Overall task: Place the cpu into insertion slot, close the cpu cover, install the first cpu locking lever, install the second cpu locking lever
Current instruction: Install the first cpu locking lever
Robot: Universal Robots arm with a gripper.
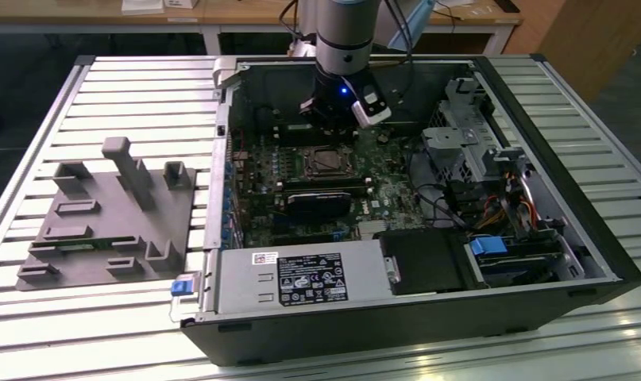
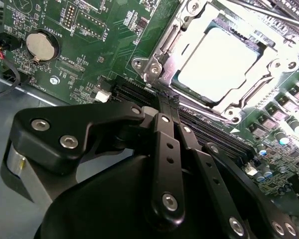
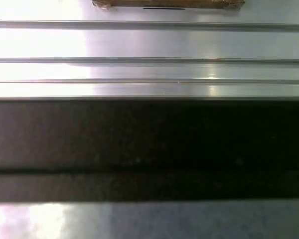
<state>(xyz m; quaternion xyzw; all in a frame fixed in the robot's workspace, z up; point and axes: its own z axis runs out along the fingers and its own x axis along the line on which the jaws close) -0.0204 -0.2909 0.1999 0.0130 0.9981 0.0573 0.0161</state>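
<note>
Nearest the lens in the second wrist view: the black gripper (image 2: 162,97), fingers pressed together, clenched on nothing, tips resting at or just above the near corner of the socket. Just beyond those tips: the cpu (image 2: 217,59), pale silvery top, seated flat in the insertion slot, with the cpu cover (image 2: 189,27) lying folded down around it as a metal frame. So, by judgement: placement done, cover apparently closed. Locking levers too hard to read; whether either is latched, impossible to tell. In the exterior view: the arm standing above the motherboard (image 1: 299,202) inside the open computer case (image 1: 574,230).
</note>
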